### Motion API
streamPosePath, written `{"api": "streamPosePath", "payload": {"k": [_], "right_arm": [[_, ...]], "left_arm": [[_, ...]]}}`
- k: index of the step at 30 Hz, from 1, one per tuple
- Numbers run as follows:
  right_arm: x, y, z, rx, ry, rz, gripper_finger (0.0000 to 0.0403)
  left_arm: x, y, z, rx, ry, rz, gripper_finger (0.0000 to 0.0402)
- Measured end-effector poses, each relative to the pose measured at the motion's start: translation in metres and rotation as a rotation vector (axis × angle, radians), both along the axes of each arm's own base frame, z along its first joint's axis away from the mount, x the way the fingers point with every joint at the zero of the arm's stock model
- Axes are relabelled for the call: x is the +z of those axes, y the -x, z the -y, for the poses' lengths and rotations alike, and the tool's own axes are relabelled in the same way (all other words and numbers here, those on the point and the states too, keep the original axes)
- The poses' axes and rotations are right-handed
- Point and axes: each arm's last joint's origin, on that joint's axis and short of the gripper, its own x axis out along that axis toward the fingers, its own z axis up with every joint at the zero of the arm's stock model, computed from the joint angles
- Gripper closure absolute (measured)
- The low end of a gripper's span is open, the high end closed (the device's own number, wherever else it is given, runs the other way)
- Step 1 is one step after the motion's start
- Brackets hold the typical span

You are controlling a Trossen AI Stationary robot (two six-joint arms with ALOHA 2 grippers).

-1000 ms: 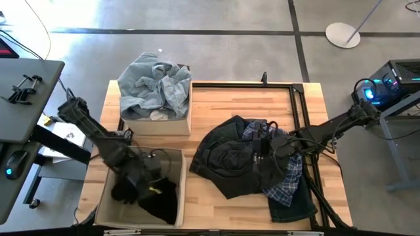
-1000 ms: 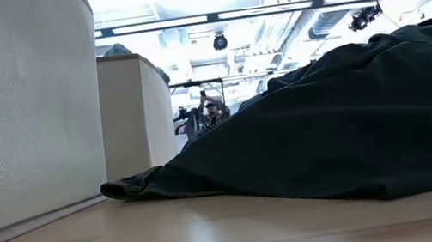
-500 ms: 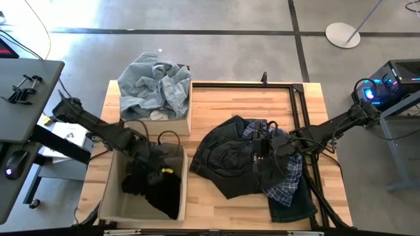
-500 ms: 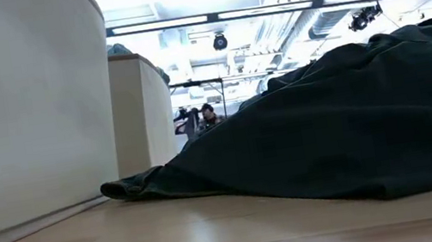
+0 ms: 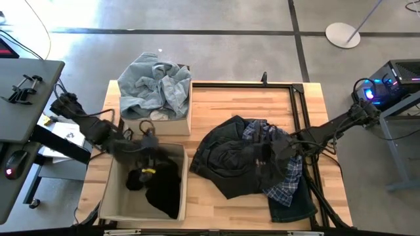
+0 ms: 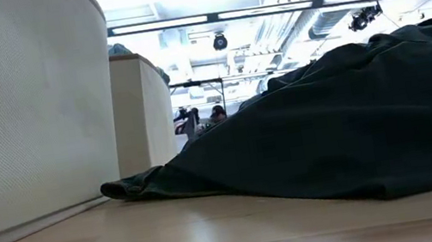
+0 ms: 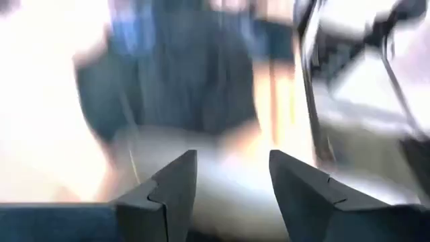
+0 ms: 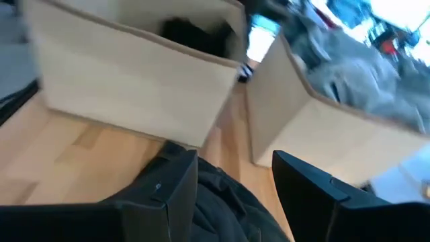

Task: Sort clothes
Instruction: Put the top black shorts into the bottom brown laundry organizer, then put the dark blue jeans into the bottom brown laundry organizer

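We have just let go of a black garment (image 5: 159, 191): a second ago our left gripper (image 5: 146, 140) was down inside the near bin (image 5: 110, 194) with its fingers pinched on that dark cloth, and now the arm has risen and swung back toward the bin's far rim, its fingers parted with nothing between them, as the left wrist view shows. The black garment lies loose in the bin's right half, clear of the gripper, so we judge this drop finished and one more dark piece sorted. The far bin (image 5: 185, 112) holds the pale denim clothes (image 5: 152, 86), heaped above its rim and unchanged over the last second. On the bare table (image 5: 216, 98) to the right the pile of dark clothes (image 5: 231, 162) remains, with a plaid shirt (image 5: 289, 178) and dark jeans (image 5: 293, 208) at its right edge; in the low view this pile fills the right side, and its hem lies near the bin wall but not touching it. Our right gripper (image 5: 270, 156) hangs over the middle of that pile, where it has stayed, its fingers apart and empty, the dark cloth just under them in the right wrist view. We judge the task well along but unfinished: several dark pieces are left, and the right arm looks best placed to take the next one.
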Motion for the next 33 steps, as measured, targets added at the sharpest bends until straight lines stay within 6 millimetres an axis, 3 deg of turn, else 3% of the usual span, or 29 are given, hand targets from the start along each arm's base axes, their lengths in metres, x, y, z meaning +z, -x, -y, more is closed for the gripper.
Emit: {"api": "streamPosePath", "payload": {"k": [5,9,13,17,24,28,33], "right_arm": [[0.016,0.011,-0.010,0.057,-0.012,0.025,0.0222],[0.017,0.019,-0.014,0.136,-0.132,-0.123,0.0222],[-0.001,0.020,-0.012,0.057,-0.252,-0.298,0.0219],[-0.024,0.004,-0.006,-0.031,-0.279,-0.416,0.0200],[-0.096,-0.032,-0.001,0.059,-0.127,-0.732,0.0174],[-0.126,-0.046,0.005,0.066,-0.084,-0.839,0.0219],[-0.130,-0.053,0.014,0.087,-0.106,-0.857,0.0365]], "left_arm": [[0.017,-0.015,0.024,-0.027,-0.371,0.366,0.0227],[0.000,-0.032,0.037,-0.089,-0.522,0.417,0.0227],[-0.023,-0.054,0.036,0.071,-0.563,0.423,0.0227],[-0.039,-0.071,0.025,0.203,-0.616,0.384,0.0227],[-0.043,-0.082,0.010,0.262,-0.635,0.354,0.0227],[-0.042,-0.081,0.009,0.264,-0.631,0.359,0.0227],[-0.042,-0.081,0.009,0.257,-0.631,0.355,0.0227]]}}
